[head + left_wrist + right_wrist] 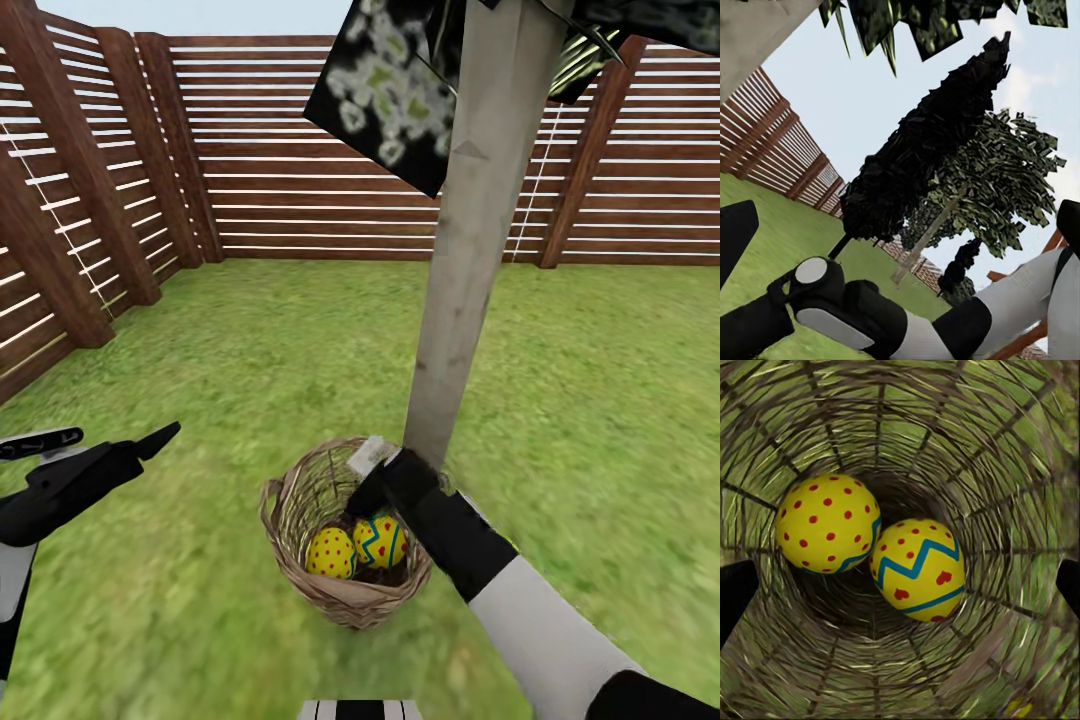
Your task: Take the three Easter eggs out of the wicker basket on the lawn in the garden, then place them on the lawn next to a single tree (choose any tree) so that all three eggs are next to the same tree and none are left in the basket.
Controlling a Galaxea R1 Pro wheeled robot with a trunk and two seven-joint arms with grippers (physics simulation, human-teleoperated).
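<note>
Nearest us, the right gripper (372, 478), black on a black-and-white arm, reaches down into the mouth of the small round tan-brown wicker basket (300, 500). In the right wrist view its dark fingertips (735, 596) sit at opposite edges of the picture, spread wide with nothing between them.

Inside the basket we count two yellow Easter eggs, touching: one mostly red-dotted (827, 523), one with blue zigzag bands and red hearts (918, 570). In the head view they lie side by side at the basket floor (331, 553) (381, 541). We cannot tell where a third egg lies.

The basket stands on the mottled green lawn (250, 350), just beside the foot of a slim pale grey-beige tree trunk (470, 250) carrying dark blocky foliage with white blossoms (390, 90).

To the left, the left gripper (110, 440) is held above the grass, well apart from the basket, its black fingers parted and holding nothing.

Farthest, a brown horizontal-slat wooden fence (320, 150) closes the garden.
</note>
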